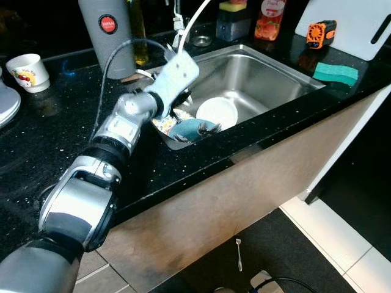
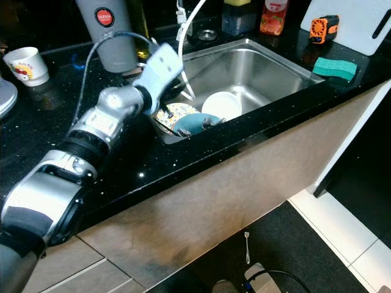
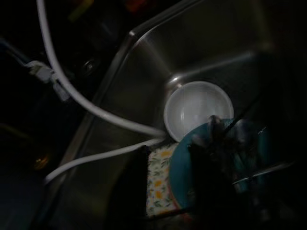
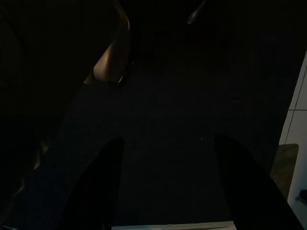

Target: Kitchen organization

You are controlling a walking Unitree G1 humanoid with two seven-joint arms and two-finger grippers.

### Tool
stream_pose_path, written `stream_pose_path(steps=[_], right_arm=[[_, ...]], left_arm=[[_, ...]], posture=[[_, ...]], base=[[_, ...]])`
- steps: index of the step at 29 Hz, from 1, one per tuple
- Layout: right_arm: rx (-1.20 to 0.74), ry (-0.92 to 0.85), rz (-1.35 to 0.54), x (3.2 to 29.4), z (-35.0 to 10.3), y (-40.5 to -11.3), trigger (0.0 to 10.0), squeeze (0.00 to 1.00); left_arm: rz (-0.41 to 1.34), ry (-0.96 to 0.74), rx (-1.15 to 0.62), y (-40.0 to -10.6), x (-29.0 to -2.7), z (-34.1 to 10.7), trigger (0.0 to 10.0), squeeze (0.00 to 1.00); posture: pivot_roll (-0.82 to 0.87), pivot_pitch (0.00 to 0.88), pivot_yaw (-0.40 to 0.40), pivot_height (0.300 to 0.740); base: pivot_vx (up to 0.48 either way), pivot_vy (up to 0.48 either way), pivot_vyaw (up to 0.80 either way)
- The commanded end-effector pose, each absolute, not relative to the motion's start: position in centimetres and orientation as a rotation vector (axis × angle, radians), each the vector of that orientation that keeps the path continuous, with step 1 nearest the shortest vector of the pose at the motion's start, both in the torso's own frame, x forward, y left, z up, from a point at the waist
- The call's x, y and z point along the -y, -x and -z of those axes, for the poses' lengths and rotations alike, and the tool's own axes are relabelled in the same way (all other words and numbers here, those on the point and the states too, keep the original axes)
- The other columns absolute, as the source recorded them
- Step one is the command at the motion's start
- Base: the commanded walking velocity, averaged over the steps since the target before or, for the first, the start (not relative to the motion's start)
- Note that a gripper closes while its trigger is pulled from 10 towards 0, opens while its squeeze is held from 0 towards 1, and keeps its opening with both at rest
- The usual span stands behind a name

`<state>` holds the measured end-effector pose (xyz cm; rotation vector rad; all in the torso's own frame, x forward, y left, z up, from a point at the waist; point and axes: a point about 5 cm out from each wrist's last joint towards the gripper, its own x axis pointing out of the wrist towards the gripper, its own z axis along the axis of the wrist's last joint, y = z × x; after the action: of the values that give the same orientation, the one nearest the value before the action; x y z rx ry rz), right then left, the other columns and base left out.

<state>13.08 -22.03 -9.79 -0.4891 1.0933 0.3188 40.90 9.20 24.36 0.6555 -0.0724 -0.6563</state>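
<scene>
My left arm reaches from the black counter down into the steel sink (image 1: 269, 79). Its gripper (image 1: 206, 128) moves above a teal plate (image 1: 188, 130) that leans tilted in the sink's near left corner. The plate lies partly over a flower-patterned plate (image 1: 164, 125). Beside them, on the sink floor, stands a white bowl (image 1: 217, 112). The dark left wrist view shows the white bowl (image 3: 198, 108), the teal plate (image 3: 249, 143) and the patterned plate (image 3: 160, 177). My right gripper (image 4: 168, 182) hangs idle and open over dark floor.
On the counter stand a grey thermos (image 1: 110, 33), a white mug (image 1: 25, 70), a green sponge (image 1: 336, 73), an orange tool (image 1: 322, 32) and a white cutting board (image 1: 354, 24). White hoses (image 1: 192, 24) drop into the sink. A fork (image 1: 239, 253) lies on the floor.
</scene>
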Motion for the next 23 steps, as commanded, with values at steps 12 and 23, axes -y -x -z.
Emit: stream_pose_path(steps=[12, 23], right_arm=[[-1.072, 0.407, -0.357, 21.3, 9.7, -13.3, 10.0, 0.0], [-1.068, 0.392, -0.386, 21.4, 9.4, -14.2, 10.0, 0.0]], left_arm=[[0.42, -0.347, 0.442, -40.3, -12.7, -32.8, 10.0, 0.0], [0.362, 0.002, 0.332, -36.2, -14.1, -25.6, 10.0, 0.0]], posture=[[-0.07, 0.028, 0.045, 0.74], [-0.01, 0.0, 0.009, 0.74]], base=[[0.0, 0.0, 0.0], [0.0, 0.0, 0.73]])
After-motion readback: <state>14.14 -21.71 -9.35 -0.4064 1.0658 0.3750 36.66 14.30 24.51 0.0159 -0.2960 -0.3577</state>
